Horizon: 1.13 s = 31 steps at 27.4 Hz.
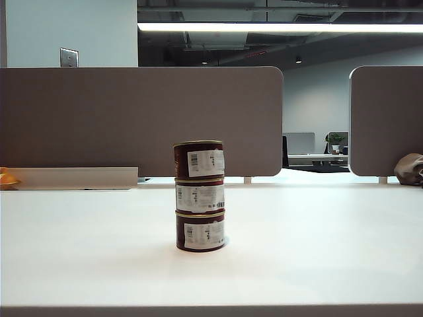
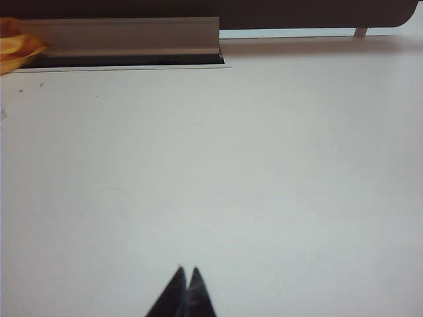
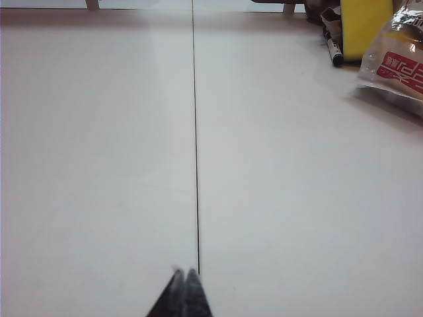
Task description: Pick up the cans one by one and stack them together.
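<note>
My left gripper (image 2: 187, 274) has its two dark fingertips pressed together into a single point, nothing between them. It aims toward twelve o'clock, low and nearly level. My right gripper (image 3: 184, 274) is the same: jaws closed tip to tip, empty, aimed toward twelve o'clock. Neither of my arms shows in the exterior view.

cans: 3, stacked in one upright column mid-desk (image 1: 79, 251) | top can (image 1: 198, 159) sits shifted slightly left | middle can (image 1: 199, 195) | bottom can (image 1: 200, 231) on desk surface | look: maroon sides, white barcode labels facing camera, gold rims | each touching the next
</note>
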{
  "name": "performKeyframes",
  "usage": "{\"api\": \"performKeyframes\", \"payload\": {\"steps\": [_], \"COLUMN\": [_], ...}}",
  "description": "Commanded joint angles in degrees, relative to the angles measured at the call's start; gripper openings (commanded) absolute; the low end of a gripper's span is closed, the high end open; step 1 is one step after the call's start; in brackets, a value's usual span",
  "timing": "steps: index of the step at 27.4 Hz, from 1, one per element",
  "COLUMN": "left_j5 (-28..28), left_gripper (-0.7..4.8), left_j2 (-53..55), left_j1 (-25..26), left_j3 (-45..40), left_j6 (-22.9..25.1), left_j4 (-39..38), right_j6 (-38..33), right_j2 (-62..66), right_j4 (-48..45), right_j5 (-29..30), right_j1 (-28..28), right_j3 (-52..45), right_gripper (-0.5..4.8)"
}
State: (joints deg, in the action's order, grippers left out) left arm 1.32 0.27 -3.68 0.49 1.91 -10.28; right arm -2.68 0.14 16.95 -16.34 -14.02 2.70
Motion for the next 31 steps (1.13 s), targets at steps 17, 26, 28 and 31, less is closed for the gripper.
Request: {"api": "performKeyframes", "payload": {"steps": [17,26,28,31], "left_j5": [-0.02,-0.04,-0.04,-0.04], "left_gripper": [-0.05,-0.05,-0.05,-0.05], "left_j2": [0.04,0.04,0.04,0.04], "left_j1": [6.88,6.88,6.88,6.88], "left_j3": [-0.07,-0.07,-0.07,-0.07], "left_j6": [0.22,0.22,0.22,0.22], "left_j4": [-0.26,-0.26,-0.26,-0.26], "right_j6": [0.11,0.11,0.11,0.11], "right_j2": [-0.02,-0.02,-0.02,-0.02], "right_j4": [0.37,0.37,0.37,0.37], "right_j5": [-0.44,-0.44,-0.44,-0.44], "right_j1": [9.97,9.97,9.97,9.97], "right_j3": [0.04,0.04,0.04,0.04], "right_gripper": [-0.05,-0.05,-0.05,-0.05]}}
